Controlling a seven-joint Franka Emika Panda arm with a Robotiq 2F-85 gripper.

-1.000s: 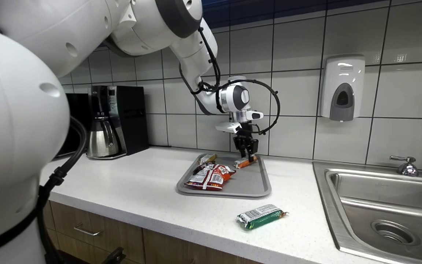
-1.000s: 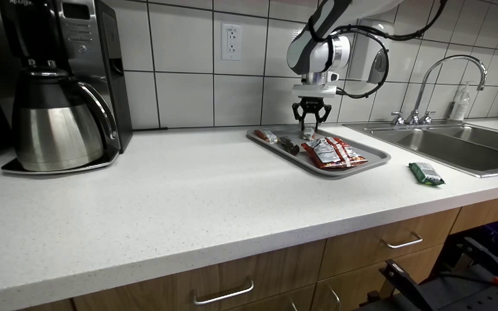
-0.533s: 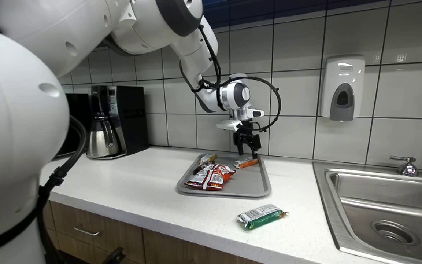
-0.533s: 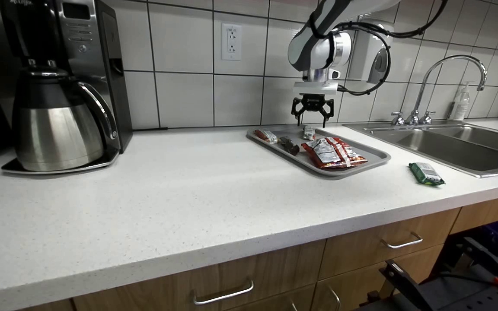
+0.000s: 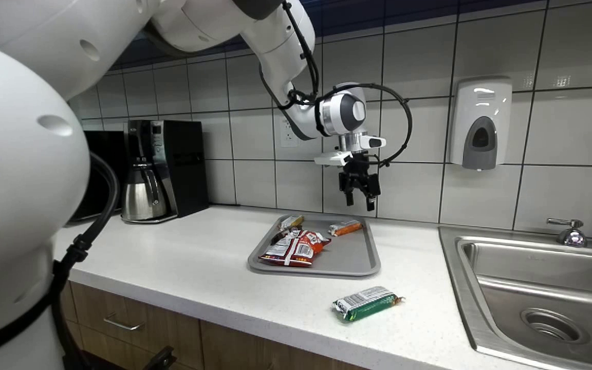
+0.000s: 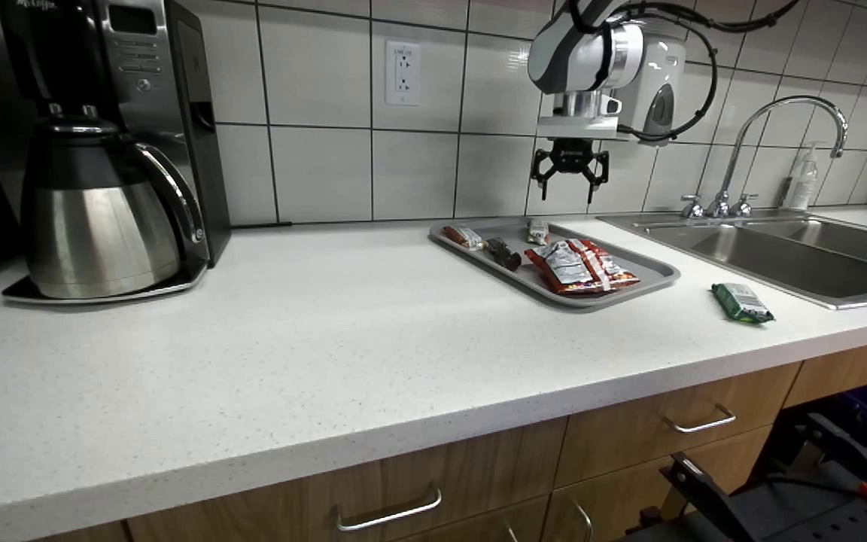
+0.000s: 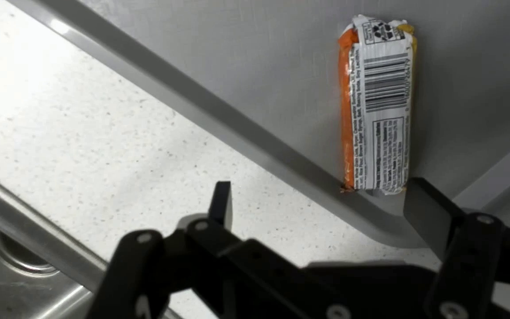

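In an exterior view, the jaws have just let go and gone up, so the orange granola bar (image 5: 346,227) now lies free near a back corner of the gray tray (image 5: 350,254). A red chip bag (image 5: 296,248) half hides a dark snack (image 5: 278,237). In an exterior view, the jaws hang wide apart with nothing between them; the dark snack shows better, and a soap bottle (image 6: 802,183) shows too. Only the wrist view shows the granola bar's barcode (image 7: 386,84) clearly.

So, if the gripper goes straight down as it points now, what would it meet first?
Likely the gray tray, at its corner rim, though the countertop beside it is possible, as depth is unclear.
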